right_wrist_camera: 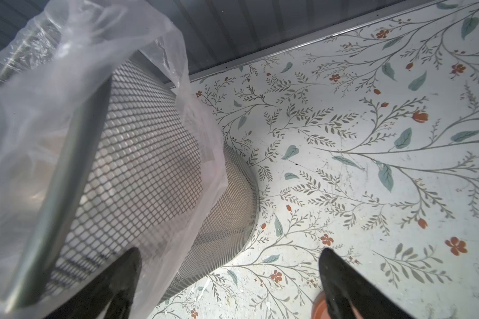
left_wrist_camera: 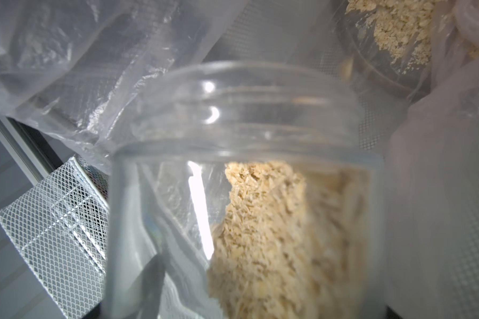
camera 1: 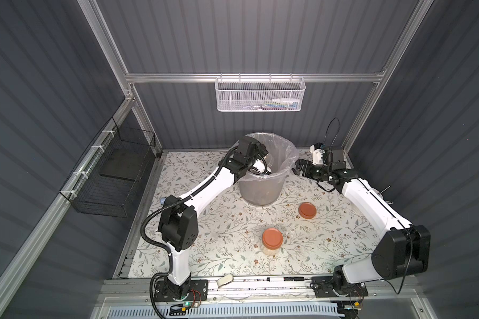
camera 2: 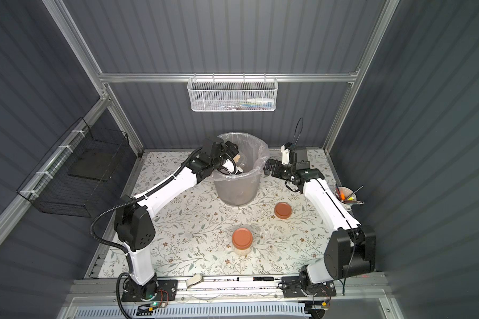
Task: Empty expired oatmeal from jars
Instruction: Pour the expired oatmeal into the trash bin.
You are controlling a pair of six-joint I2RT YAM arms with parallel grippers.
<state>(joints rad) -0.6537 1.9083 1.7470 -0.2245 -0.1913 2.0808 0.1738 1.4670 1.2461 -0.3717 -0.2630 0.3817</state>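
Our left hand (camera 2: 234, 163) pinches the uncapped jar (left_wrist_camera: 246, 165), tipped over the bin (camera 1: 257, 190) at upper centre. Much oatmeal (left_wrist_camera: 274, 234) sits inside it, and some lies in the liner (left_wrist_camera: 94, 69). Our right hand (right_wrist_camera: 230, 250) is spread and empty. The lidded jar (camera 1: 272, 241), lower centre on the bench (camera 1: 329, 248), is not yet emptied.

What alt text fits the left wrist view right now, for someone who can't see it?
A lidless clear jar fills the view, mouth pointing into a clear plastic liner, with pale oatmeal flakes lying inside it. A separate heap of flakes lies in the liner beyond the mouth.
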